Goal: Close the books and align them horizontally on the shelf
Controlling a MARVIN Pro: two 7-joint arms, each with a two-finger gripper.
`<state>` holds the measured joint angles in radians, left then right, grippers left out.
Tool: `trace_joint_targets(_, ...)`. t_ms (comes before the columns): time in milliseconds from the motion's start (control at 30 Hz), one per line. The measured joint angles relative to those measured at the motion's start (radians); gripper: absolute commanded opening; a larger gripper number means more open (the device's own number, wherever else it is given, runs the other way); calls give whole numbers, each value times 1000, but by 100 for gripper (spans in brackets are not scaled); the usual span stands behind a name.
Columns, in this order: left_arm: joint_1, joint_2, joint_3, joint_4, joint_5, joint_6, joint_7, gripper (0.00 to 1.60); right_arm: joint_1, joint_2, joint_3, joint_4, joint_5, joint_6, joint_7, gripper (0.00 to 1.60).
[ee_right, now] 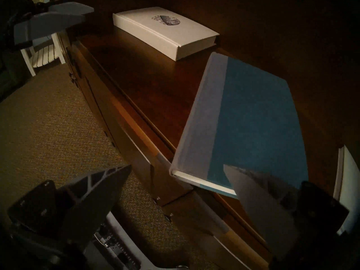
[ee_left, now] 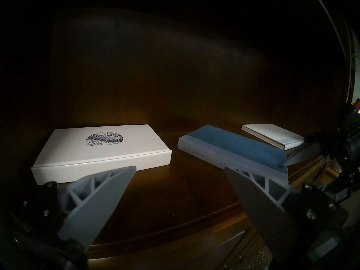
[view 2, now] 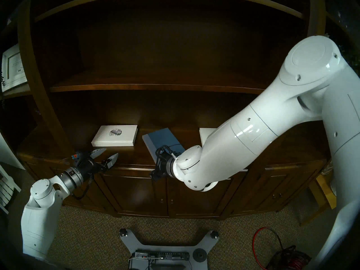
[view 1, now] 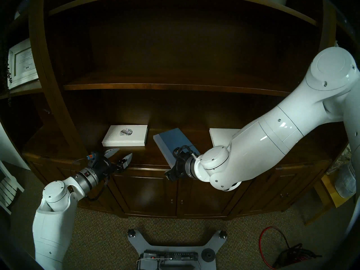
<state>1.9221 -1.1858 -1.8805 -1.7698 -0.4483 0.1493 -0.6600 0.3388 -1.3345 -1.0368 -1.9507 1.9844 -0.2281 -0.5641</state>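
Shelf: the deep dark brown polished wooden ledge (view 1: 136, 156) carries all three books, each lying flat and closed.
Emblem book: the white hardback with a round dark speckled emblem (view 1: 125, 135) sits at the left, roughly square to the front edge.
Blue book: the blue hardback with a pale spine strip (view 1: 171, 142) lies in the middle, skewed, its near corner jutting past the ledge's front edge in the right wrist view.
Plain white book: the white hardback lies at the right, partly hidden behind the right arm.
Left gripper (view 1: 121, 155): spread, empty, hovering over the front of the ledge just beside the emblem book.
Right gripper (ee_right: 177, 166): spread, one finger over the blue book's near corner, the other out over the carpet; contact unclear.
Risk: a push on the overhanging corner could tip the blue book off the ledge; a wide swing could knock the plain white book.
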Motion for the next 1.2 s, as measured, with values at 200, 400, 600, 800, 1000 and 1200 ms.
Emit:
trace_joint_targets(200,0,0,0,0,0,0,0,160,-11,-46,7,18,16,17,-77,160)
trace_joint_targets(400,0,0,0,0,0,0,0,160,-18,-75,8,35,28,28,-124,160)
trace_joint_targets(600,0,0,0,0,0,0,0,160,-21,-96,5,49,34,35,-167,160)
trace_joint_targets(800,0,0,0,0,0,0,0,160,-22,-114,-8,56,35,42,-202,160)
trace_joint_targets(1000,0,0,0,0,0,0,-1,160,-22,-122,-40,70,35,47,-233,160)
trace_joint_targets(1200,-1,0,0,0,0,0,-1,160,-27,-131,-72,92,30,49,-258,160)
